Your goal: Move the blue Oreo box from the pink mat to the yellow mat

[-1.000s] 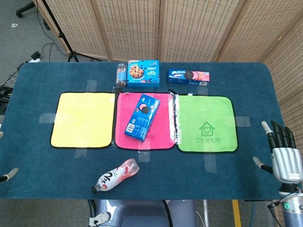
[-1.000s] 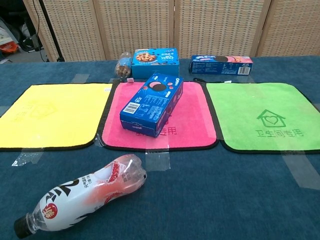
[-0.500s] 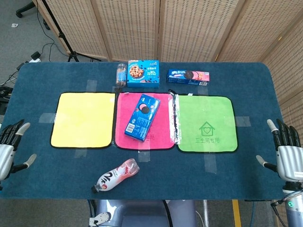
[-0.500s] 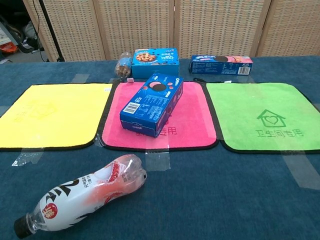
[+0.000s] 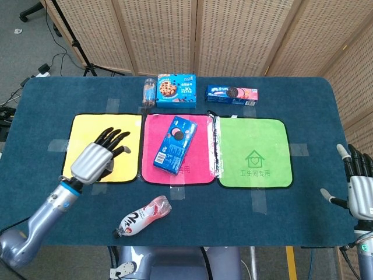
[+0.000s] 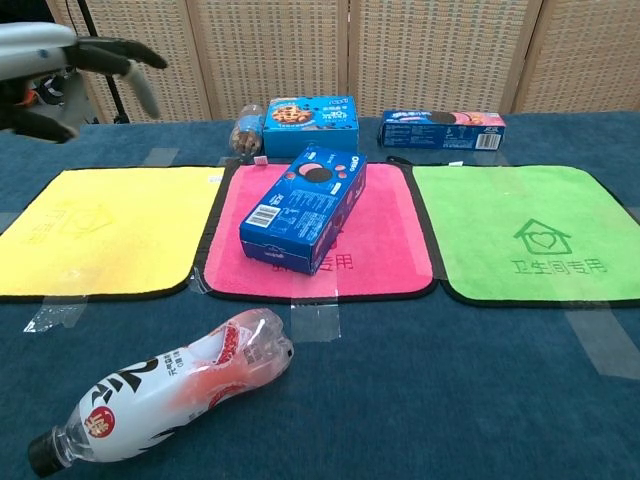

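Note:
The blue Oreo box lies slantwise on the pink mat, in the middle of the table. The yellow mat lies just left of it. My left hand hovers over the yellow mat's right part, fingers spread and empty, a short way left of the box. My right hand stands at the table's right edge, fingers up and apart, holding nothing; the chest view does not show it.
A green mat lies right of the pink one. At the back stand a small jar, a blue cookie box and a flat Oreo pack. A plastic bottle lies near the front edge.
My left arm has swung in from the table's left edge to above the yellow mat. My right hand has drifted slightly right. The box has not moved.

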You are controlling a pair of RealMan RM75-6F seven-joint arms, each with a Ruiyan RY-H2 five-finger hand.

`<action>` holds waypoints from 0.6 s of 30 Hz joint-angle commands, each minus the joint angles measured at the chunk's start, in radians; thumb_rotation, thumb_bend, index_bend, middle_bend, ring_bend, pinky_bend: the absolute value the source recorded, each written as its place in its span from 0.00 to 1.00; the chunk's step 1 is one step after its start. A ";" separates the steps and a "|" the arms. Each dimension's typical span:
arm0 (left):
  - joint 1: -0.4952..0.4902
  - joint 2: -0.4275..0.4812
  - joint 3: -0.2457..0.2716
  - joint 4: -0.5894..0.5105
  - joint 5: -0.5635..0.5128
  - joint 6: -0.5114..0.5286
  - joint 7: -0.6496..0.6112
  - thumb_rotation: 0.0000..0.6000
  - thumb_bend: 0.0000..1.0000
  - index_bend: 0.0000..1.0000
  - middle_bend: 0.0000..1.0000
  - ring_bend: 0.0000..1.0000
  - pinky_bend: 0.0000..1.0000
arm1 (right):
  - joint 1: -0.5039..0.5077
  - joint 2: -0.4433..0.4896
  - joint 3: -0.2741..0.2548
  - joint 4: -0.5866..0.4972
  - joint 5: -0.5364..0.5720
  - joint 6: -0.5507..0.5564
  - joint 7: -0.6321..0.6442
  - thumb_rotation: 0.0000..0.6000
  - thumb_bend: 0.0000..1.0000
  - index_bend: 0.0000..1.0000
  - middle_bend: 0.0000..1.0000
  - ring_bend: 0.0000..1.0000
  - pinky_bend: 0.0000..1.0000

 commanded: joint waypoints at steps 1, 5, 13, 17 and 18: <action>-0.169 -0.150 -0.073 0.024 -0.222 -0.137 0.238 1.00 1.00 0.41 0.12 0.06 0.02 | 0.004 0.001 0.002 0.005 0.007 -0.008 0.006 1.00 0.00 0.00 0.00 0.00 0.00; -0.246 -0.230 -0.080 0.077 -0.337 -0.150 0.374 1.00 1.00 0.43 0.13 0.06 0.02 | 0.007 0.000 0.006 0.012 0.015 -0.015 0.009 1.00 0.00 0.00 0.00 0.00 0.00; -0.377 -0.362 -0.092 0.195 -0.501 -0.166 0.495 1.00 1.00 0.40 0.12 0.06 0.02 | 0.014 -0.002 0.016 0.026 0.047 -0.036 0.010 1.00 0.00 0.00 0.00 0.00 0.00; -0.481 -0.469 -0.096 0.333 -0.572 -0.202 0.547 1.00 1.00 0.36 0.09 0.06 0.02 | 0.020 -0.003 0.030 0.044 0.089 -0.059 0.016 1.00 0.00 0.00 0.00 0.00 0.00; -0.499 -0.491 -0.097 0.365 -0.588 -0.208 0.555 1.00 1.00 0.33 0.07 0.06 0.02 | 0.021 -0.003 0.033 0.047 0.095 -0.064 0.018 1.00 0.00 0.00 0.00 0.00 0.00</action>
